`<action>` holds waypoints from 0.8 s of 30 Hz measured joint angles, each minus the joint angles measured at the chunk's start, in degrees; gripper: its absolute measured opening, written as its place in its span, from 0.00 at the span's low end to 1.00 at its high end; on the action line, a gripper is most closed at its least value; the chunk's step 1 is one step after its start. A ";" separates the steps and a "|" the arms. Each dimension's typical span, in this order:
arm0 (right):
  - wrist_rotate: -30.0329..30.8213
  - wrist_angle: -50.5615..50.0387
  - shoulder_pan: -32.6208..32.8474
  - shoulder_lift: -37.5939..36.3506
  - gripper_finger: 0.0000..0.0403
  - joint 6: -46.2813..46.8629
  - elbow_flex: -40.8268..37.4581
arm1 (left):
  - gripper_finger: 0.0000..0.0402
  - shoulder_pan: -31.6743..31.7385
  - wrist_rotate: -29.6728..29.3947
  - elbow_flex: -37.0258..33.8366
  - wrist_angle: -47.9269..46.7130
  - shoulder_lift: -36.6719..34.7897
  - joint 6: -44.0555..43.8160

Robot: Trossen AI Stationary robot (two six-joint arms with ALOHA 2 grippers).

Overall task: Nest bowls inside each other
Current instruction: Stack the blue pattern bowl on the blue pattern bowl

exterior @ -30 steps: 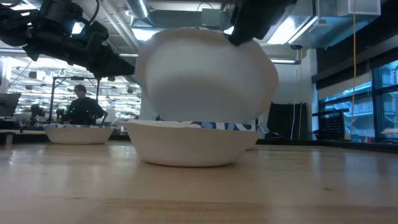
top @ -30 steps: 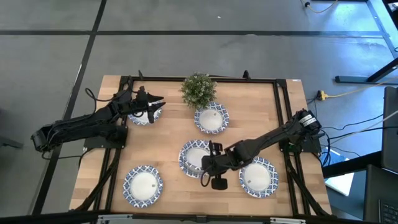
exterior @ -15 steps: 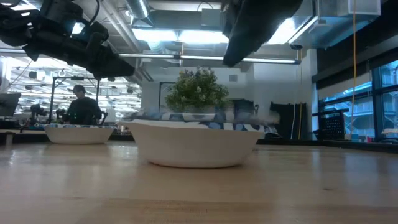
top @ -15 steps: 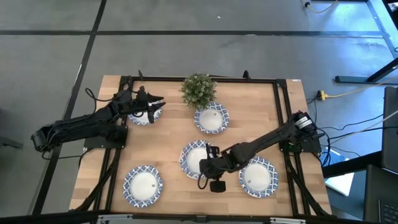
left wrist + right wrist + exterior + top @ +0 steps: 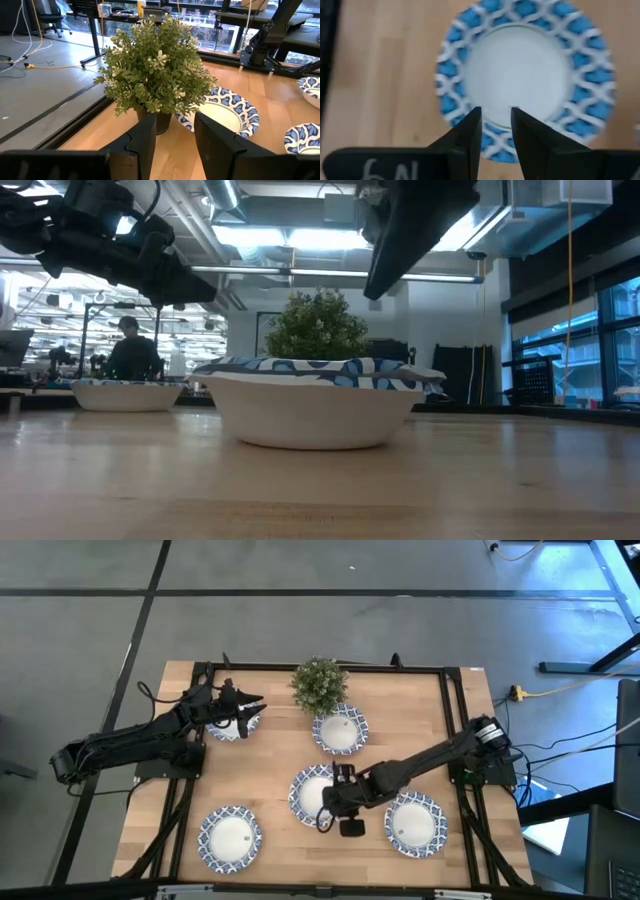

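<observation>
- The right gripper (image 5: 330,808) hangs over the middle of the table, above the centre bowl (image 5: 312,794), with its arm reaching in from the table's right edge.
- In the right wrist view the right gripper's two dark fingers (image 5: 468,131) stand a narrow gap apart and hold nothing; between and beyond them lies a bowl with a white inside and a blue-and-white patterned rim (image 5: 525,75).
- In the low view the centre bowl (image 5: 310,405) sits flat on the wooden table (image 5: 320,490), a patterned rim showing just above its white wall, as of another bowl lying inside it.
- The left gripper (image 5: 248,706) hovers at the far left bowl (image 5: 232,725), near the table's back left corner; its fingers (image 5: 142,142) are parted slightly, with nothing between them.
- Past those fingers, the left wrist view shows the potted plant (image 5: 155,75) standing upright on the table, with a bowl (image 5: 225,112) just behind it.
- From above, the plant (image 5: 319,683) stands at the back edge, and that bowl (image 5: 340,730) lies just in front of it.
- Another bowl (image 5: 415,824) rests at the front right, just beside the right arm, and one more (image 5: 230,837) sits at the front left, well apart from the others.
- A person (image 5: 132,352) shows in the room behind the table in the low view.
</observation>
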 joint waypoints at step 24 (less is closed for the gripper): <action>5.66 -7.25 -12.16 -11.60 0.26 -10.75 -3.52 | 0.32 -0.01 -0.03 0.00 0.00 -0.01 0.02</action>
